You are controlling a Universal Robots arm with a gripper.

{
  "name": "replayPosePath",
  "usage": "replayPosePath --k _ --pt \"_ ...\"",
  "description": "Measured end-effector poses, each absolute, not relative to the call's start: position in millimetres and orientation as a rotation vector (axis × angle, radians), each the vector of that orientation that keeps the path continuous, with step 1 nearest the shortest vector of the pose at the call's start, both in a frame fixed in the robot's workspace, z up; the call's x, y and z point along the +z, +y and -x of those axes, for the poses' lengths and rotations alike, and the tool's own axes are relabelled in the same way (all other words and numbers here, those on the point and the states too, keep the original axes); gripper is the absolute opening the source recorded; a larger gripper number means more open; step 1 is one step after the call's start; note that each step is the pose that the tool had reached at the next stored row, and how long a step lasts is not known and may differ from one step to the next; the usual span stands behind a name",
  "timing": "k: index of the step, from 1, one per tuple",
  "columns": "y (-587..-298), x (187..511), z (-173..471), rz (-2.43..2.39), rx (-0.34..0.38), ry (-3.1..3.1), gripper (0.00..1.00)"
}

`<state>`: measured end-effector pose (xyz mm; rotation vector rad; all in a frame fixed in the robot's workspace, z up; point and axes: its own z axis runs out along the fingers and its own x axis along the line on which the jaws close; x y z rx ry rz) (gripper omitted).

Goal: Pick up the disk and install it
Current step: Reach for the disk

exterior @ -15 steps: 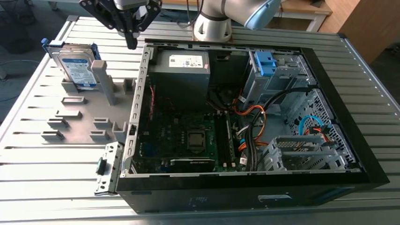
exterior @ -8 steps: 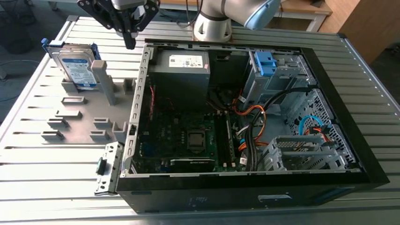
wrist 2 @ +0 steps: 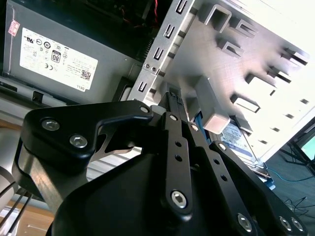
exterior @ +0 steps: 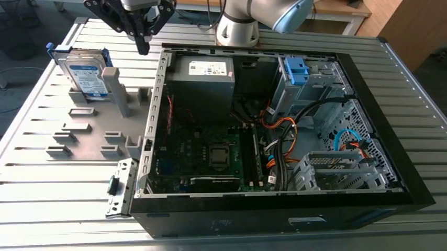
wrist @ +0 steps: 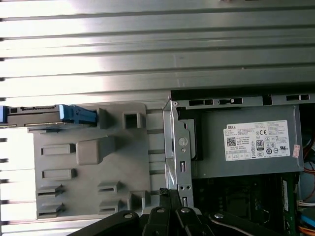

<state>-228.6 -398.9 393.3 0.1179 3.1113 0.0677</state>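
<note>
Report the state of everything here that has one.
disk: upright in the grey holder, not gripped.
hand: shut, holding nothing.
computer case: on its side, open, panel off.
blue clip: inside the case, no drive in it.

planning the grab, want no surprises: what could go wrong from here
1. The disk stands on edge in the grey holder beside a tall post; a sloppy approach could knock or jam it.
2. The gripper hangs close to the case wall and might clip it.

Disk (exterior: 85, 75) seemingly upright on rack (exterior: 91, 130), exterior view's left of computer case (exterior: 279, 212).
</note>
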Motion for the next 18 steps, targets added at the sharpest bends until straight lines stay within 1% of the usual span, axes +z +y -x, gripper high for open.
replayPosePath --k 18 --pt "-398.9 393.3 236.6 -0.118 0.068 3.111 0.11"
